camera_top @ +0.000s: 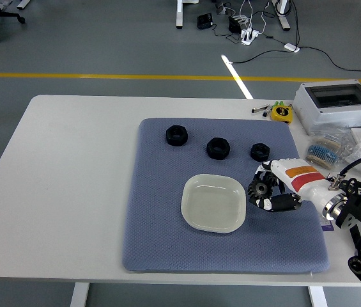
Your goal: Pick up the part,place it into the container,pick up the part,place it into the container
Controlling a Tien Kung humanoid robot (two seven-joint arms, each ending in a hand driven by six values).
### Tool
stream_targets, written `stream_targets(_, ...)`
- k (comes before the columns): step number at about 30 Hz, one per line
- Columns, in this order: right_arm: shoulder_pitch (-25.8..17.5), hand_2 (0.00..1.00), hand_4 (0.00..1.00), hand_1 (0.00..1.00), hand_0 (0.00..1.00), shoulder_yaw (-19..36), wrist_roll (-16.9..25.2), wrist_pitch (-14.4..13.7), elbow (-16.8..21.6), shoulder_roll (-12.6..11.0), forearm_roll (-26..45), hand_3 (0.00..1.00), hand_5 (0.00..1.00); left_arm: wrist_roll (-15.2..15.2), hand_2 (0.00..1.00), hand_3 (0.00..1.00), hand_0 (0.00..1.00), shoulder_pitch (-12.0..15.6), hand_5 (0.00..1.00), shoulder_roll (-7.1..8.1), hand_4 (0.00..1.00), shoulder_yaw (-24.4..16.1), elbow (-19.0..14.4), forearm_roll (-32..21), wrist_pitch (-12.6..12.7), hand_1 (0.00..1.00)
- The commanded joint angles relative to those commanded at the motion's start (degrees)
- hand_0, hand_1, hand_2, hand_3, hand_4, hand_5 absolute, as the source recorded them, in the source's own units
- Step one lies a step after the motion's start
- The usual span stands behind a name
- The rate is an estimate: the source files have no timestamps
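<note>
My right hand [264, 193] reaches in from the right over the blue-grey mat [161, 236], with its fingers curled around a black gear [258, 188]. The hand and gear hover just beside the right rim of the pale square container [213, 203], which has nothing in it. Three black nut-like parts lie in a row at the back of the mat: the left one [176, 135], the middle one [218, 148] and the right one [260, 151], which is just behind my hand. No left arm shows.
At the table's right stand a grey box with a clear lid [337, 105], a yellow tape measure [282, 113] and bags of small parts [324, 153]. The white table [71, 179] stretches left of the mat.
</note>
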Motion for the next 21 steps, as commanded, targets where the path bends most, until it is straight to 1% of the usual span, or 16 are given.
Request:
stream_targets(10,8.3,0.339,0.72,0.214,0.099,-9.35,-0.37,0.45,-1.14,0.48,3.27,0.501,0.219,-0.04,0.665,0.581,0.703,0.11,0.628,0.22,0.672,-0.03,0.04,-0.11,0.03,0.649)
stream_targets(14,11.51,0.34,0.717,0.218,0.099,-14.07,-0.51,0.64,-2.86,1.84,4.74,0.502,0.225,0.04,0.665,0.581,0.703,0.16,0.629,0.29,0.672,-0.21,0.06,0.01,0.04,0.649)
stream_targets(17,13.53,0.34,0.717,0.218,0.099,-16.91,-1.26,1.49,-5.26,3.33,5.46,0.502,0.225,0.0,0.665,0.581,0.703,0.03,0.629,0.37,0.672,0.04,0.03,-0.23,0.01,0.649)
stream_targets(18,13.85,0.421,0.703,0.288,0.143,-17.38,-1.41,1.57,-5.72,3.57,5.47,0.51,0.321,0.0,0.664,0.581,0.703,0.01,0.63,0.37,0.673,0.05,0.03,-0.26,0.01,0.649)
stream_targets(21,15.17,0.421,0.703,0.288,0.143,-19.35,-1.76,1.49,-8.08,4.59,5.38,0.51,0.321,-0.06,0.664,0.581,0.703,0.04,0.63,0.39,0.673,0.22,0.03,-0.53,0.08,0.649)
